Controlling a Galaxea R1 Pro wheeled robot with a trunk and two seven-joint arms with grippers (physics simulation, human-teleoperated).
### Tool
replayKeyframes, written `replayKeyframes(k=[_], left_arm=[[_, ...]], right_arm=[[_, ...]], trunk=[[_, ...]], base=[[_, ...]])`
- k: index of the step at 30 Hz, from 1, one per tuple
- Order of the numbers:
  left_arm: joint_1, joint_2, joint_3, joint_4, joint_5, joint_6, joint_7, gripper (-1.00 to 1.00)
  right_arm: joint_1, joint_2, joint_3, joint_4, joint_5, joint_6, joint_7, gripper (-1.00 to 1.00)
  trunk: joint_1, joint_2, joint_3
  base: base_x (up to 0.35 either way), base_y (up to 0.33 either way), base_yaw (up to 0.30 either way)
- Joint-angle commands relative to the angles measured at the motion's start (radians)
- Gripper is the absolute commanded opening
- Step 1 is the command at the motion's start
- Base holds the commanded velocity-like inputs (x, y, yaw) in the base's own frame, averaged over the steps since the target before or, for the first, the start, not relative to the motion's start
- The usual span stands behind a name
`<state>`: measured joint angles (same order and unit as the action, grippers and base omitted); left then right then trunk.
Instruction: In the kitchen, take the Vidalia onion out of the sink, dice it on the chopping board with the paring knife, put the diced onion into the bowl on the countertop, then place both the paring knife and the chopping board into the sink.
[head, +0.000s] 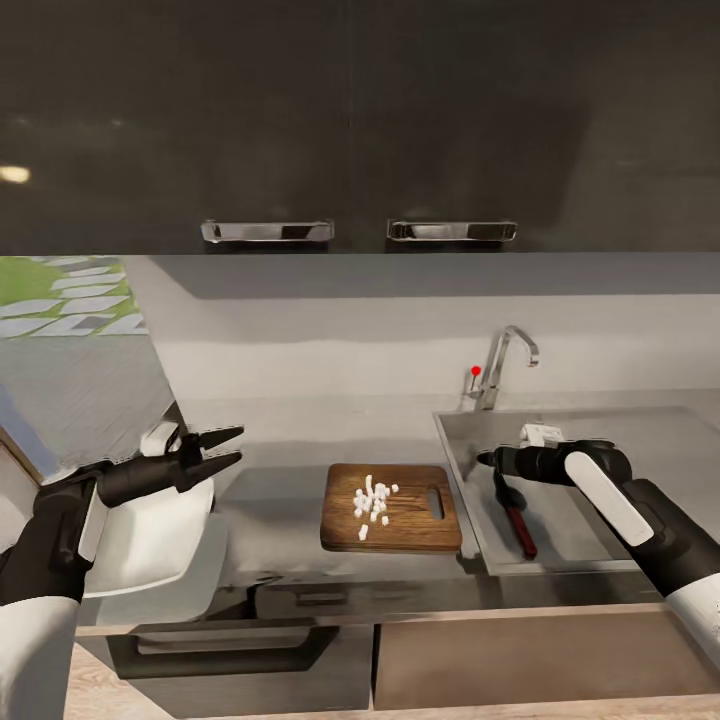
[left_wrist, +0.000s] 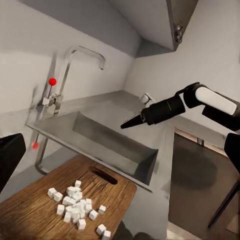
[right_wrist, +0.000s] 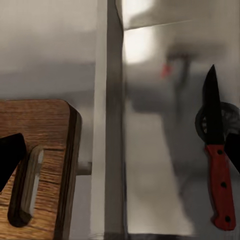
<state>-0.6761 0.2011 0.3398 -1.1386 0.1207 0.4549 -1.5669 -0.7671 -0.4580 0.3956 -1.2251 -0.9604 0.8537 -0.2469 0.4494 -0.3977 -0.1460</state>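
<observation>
Diced onion (head: 372, 499) is what your next move turns on, and it sits as a loose heap of small white cubes on the chopping board (head: 392, 507), not in the bowl (head: 150, 530). Reading left to right: your left gripper (head: 222, 447) hovers above the white bowl at the tabletop's (head: 270, 490) left end, its fingers released and empty, pointing toward the board. The board lies just to the right of the bowl, long axis running left-right, slot handle toward the sink (head: 600, 500), its right edge close to the basin rim. Further right, the paring knife (head: 516, 520) already lies in the basin, red handle toward you. Your right gripper (head: 487, 458) hangs over the basin; its fingers are open, with nothing between them. The left arm seems nearer the cubes.
</observation>
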Motion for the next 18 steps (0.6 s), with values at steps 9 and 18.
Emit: replayKeyframes(k=[9,18], left_arm=[[0.050,-0.035,-0.004,-0.012,0.003,0.039,-0.004,1.00],[0.101,-0.086,-0.002,-0.034,0.004,0.063,-0.004,1.00]], right_arm=[[0.010,-0.029,-0.013,-0.018,-0.043,0.003,-0.004,1.00],[0.012,-0.056,-0.064,-0.060,-0.050,0.004,0.023,1.00]], trunk=[[0.001,-0.002,-0.002],[0.001,-0.002,-0.002]], base=[[0.000,0.000,0.000],[0.000,0.000,0.000]])
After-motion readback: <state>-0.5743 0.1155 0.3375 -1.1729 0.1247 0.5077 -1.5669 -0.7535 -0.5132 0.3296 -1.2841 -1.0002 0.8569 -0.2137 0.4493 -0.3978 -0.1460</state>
